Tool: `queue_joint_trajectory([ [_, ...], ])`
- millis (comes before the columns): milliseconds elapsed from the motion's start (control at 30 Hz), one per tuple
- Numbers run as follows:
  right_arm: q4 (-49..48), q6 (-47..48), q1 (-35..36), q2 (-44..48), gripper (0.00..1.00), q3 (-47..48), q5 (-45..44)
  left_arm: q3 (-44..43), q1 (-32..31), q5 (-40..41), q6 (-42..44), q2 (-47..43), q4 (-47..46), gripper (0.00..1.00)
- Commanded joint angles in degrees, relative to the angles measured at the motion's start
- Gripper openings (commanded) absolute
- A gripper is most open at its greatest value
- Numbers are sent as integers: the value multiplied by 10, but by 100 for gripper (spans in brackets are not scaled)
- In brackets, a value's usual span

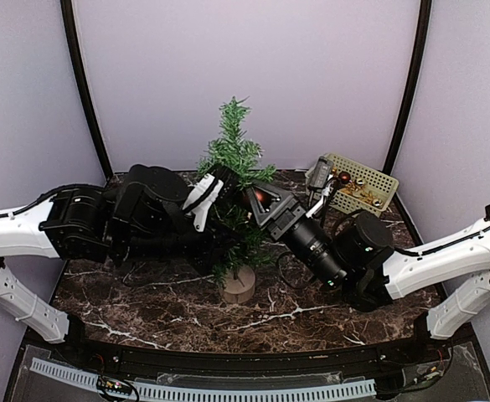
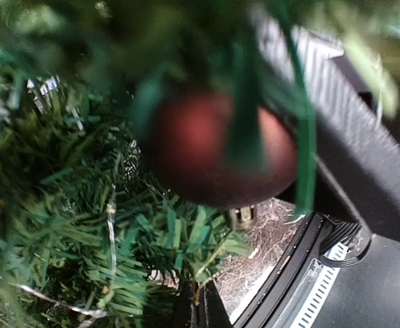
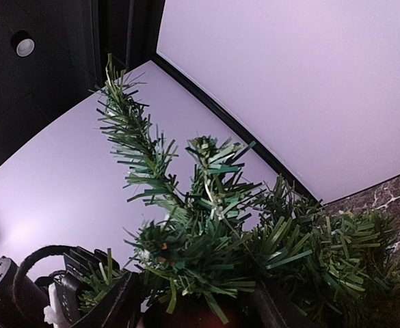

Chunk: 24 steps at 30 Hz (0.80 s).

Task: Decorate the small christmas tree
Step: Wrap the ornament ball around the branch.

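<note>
Top external view: the small christmas tree (image 1: 234,159) stands upright mid-frame, the right claw (image 1: 256,204) pinching a red bauble (image 1: 259,197) against its right branches, the left claw (image 1: 219,191) pressed together at its left.

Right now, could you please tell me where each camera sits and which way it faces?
Top external: above and behind the bases, facing down over the marble table; sees the small christmas tree, left arm and right arm.
Left wrist: buried in the branches, facing a blurred red bauble; the left tool barely shows.
Right wrist: low beside the tree, facing up at the walls; its own fingers edge the bottom.
Shared: the tree in all three; the bauble in all three.
</note>
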<state>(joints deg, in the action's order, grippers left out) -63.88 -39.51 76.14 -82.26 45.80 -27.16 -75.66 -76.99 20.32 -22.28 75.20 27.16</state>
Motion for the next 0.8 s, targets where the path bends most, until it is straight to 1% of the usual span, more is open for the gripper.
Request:
queue_joint_trajectory([
  [0,-20,4,5,0,53,-5,-15,-8,3,23,3,11,30,0],
  [133,-21,4,5,-4,53,-5,-19,-12,3,32,2,18,38,0],
  [500,-22,11,5,-11,53,2,-22,-10,3,63,6,-2,8,0],
  [767,-29,20,5,-23,52,11,-27,-21,5,72,17,4,-1,0],
])
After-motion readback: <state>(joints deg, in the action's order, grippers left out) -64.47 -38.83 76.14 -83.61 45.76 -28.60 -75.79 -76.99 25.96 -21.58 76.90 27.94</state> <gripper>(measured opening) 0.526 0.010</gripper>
